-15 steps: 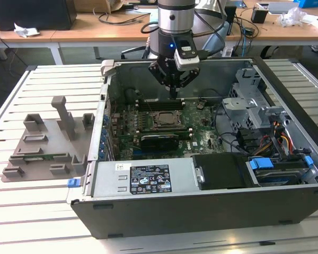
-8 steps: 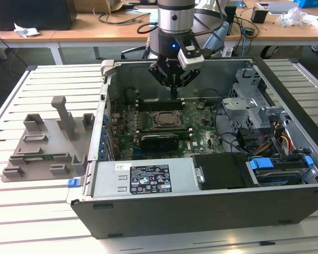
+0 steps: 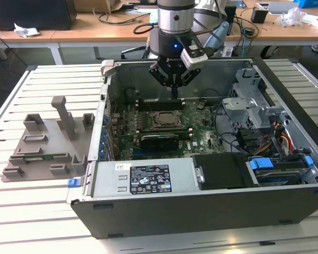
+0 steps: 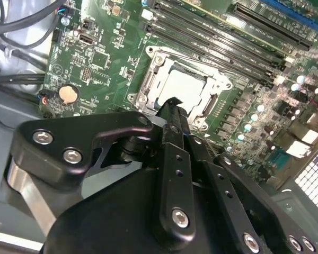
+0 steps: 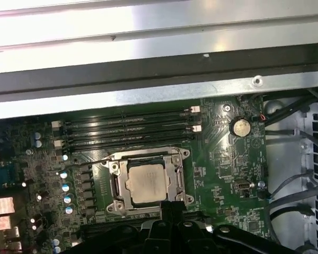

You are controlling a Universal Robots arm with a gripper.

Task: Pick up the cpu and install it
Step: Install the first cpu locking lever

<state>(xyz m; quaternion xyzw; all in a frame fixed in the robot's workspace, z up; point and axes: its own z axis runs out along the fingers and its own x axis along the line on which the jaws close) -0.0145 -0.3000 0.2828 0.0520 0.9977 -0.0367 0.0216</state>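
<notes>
The cpu [image 5: 147,182] lies flat inside the square metal socket frame [image 5: 176,183] on the green motherboard, silver top up; it also shows in the second wrist view [image 4: 186,86] and the exterior view [image 3: 166,118]. My gripper [image 3: 174,93] hangs over the board just behind the socket, above the memory slots, and is apart from the chip. Its black fingers [image 4: 172,114] are pressed together with nothing between them, and the fingertips reach toward the socket's near edge in the first wrist view [image 5: 169,205].
The open computer case [image 3: 148,182] lies on a slatted white table, with drive cages and cables on the exterior view's right. A grey plastic tray [image 3: 42,145] with upright blocks sits outside the case on the exterior view's left. Memory slots [image 5: 127,127] run beside the socket.
</notes>
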